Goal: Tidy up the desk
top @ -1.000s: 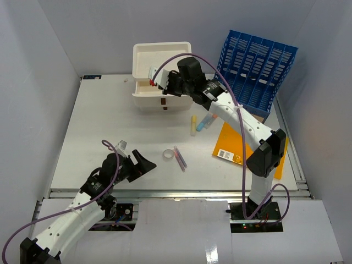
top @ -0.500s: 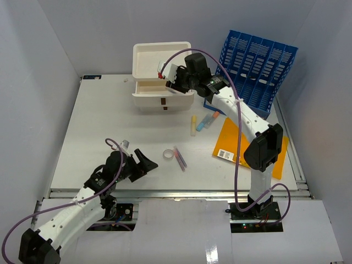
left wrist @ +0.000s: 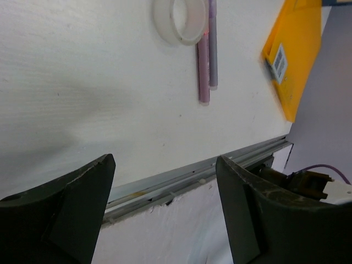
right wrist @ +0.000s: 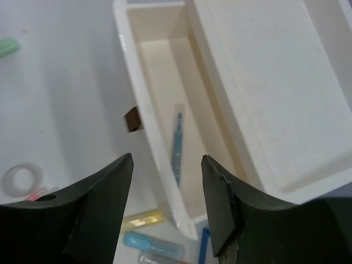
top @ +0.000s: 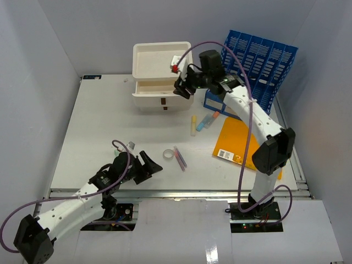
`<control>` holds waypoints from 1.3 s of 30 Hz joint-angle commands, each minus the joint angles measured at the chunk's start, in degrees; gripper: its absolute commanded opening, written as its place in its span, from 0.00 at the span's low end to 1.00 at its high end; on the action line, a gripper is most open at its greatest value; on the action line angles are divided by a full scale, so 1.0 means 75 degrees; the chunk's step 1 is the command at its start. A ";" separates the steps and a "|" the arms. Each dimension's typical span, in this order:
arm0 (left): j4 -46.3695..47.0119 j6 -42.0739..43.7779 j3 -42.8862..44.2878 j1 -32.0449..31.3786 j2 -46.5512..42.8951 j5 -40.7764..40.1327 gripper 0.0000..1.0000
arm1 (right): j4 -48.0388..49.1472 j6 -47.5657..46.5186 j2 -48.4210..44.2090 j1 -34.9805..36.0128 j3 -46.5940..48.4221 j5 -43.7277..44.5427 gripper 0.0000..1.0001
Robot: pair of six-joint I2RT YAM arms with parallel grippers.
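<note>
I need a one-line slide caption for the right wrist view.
Open right gripper above the pulled-out drawer, a blue pen lying inside.

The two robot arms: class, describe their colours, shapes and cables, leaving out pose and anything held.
Both the left arm and right arm have white shells with black joints. A thin purple cable loops loosely along each. The left gripper and right gripper are black, with broad wedge-shaped fingers.

One tape roll (left wrist: 162,21), two purple pens (left wrist: 203,66), one blue pen (right wrist: 177,142) — one yellow marker (top: 193,125), one blue marker (top: 204,122). One drawer box (top: 148,102), one file rack (top: 256,69), one orange folder (top: 231,141).
</note>
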 commanded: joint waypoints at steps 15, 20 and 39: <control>-0.1365 -0.1601 0.4625 -0.2098 0.6613 -0.2813 0.65 | 0.1193 0.0475 -0.5149 -0.2889 -0.7560 -0.5051 0.62; -0.1831 -0.1644 0.5316 -0.2104 0.7400 -0.3078 0.58 | 0.1255 0.0455 -0.5291 -0.3632 -0.7914 -0.5524 0.62; -0.2728 -0.1521 0.5779 -0.2111 0.7962 -0.3115 0.49 | 0.1277 0.0638 -0.5444 -0.4314 -0.7957 -0.6088 0.62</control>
